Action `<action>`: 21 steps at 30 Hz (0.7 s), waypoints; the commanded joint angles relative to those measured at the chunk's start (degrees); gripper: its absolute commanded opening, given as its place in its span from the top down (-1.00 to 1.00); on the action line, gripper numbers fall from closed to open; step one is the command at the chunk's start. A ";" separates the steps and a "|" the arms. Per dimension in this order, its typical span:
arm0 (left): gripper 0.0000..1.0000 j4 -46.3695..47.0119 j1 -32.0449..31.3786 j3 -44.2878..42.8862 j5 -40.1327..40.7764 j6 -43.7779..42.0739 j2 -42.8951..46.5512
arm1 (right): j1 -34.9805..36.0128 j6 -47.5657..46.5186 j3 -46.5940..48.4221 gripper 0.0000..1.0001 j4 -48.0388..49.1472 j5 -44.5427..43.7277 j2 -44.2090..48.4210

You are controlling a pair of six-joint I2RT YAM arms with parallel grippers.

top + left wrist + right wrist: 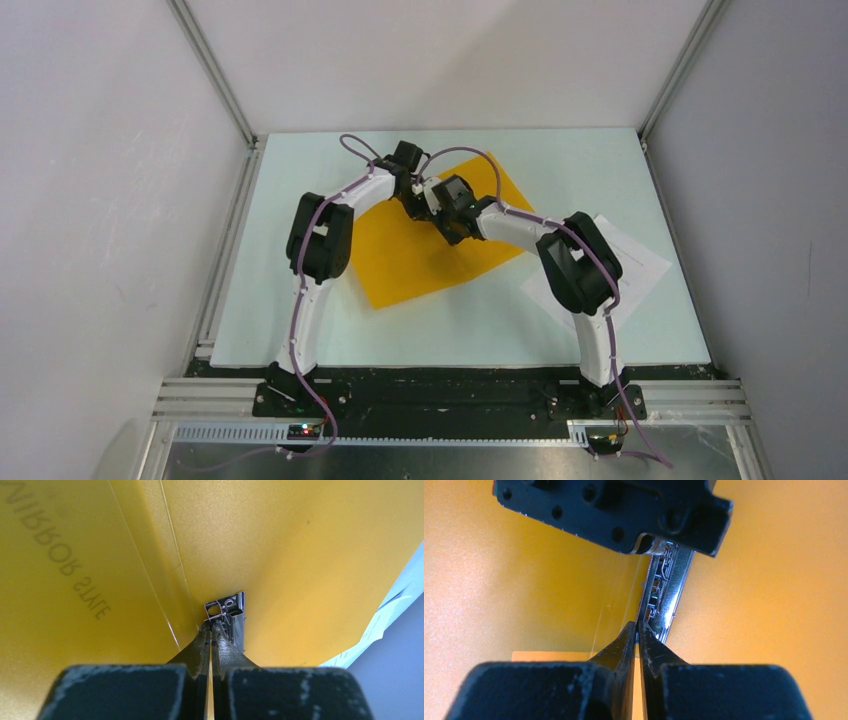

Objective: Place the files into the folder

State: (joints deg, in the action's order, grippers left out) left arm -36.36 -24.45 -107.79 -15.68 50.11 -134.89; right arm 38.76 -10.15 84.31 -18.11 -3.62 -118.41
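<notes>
White walls close in a pale worktop [450,335] with the two arms bolted at its near edge; the orange folder [415,265] lies skewed near the middle, and both arms bend inward to meet over its far part; the files [640,262], white printed sheets, lie to the right of the folder, partly under the right arm, their near corner close to the folder's right edge or just beneath it, I cannot tell which; no sheet shows on or inside the orange card in any view; the wrist views look onto what seems to be the folder's inner face, so it appears opened out, with crease lines running along the spine and a shiny metal clip [227,611] fixed beside them; the left tool [212,629] has its fingers pressed together, tips right at the far end of that clip, and whether it pinches any part of it is hidden; the right tool [638,628] comes at the same clip from the other end, its fingers together but for a hairline slit, tips at the metal, nothing plainly clamped between them; I judge the task to be in its early part: the folder is open and the clip is being worked, presumably to ready it for the paper, while every sheet has yet to be picked up, carried over and laid inside, with the cover to close after that
</notes>
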 commanded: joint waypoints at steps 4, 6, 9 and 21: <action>1.00 -2.72 0.16 0.99 0.45 -0.45 -1.90 | -0.26 -0.48 2.24 0.82 -5.48 -0.86 -2.22; 1.00 -2.69 0.13 0.98 0.40 -0.45 -1.93 | -0.15 -0.22 1.99 0.83 -6.36 -1.25 -2.14; 1.00 -2.63 0.17 0.95 0.24 -0.45 -1.88 | 0.14 -0.26 1.17 0.85 -7.32 -1.15 -2.01; 1.00 -2.56 0.17 1.14 0.32 -0.28 -1.81 | 1.72 -2.23 -0.11 0.84 -8.35 -2.34 -4.55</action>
State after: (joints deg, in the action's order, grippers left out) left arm -36.34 -24.45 -107.79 -15.73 50.11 -134.91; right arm 39.72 -11.66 85.54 -20.56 -5.43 -119.26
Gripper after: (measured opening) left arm 0.003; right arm 0.075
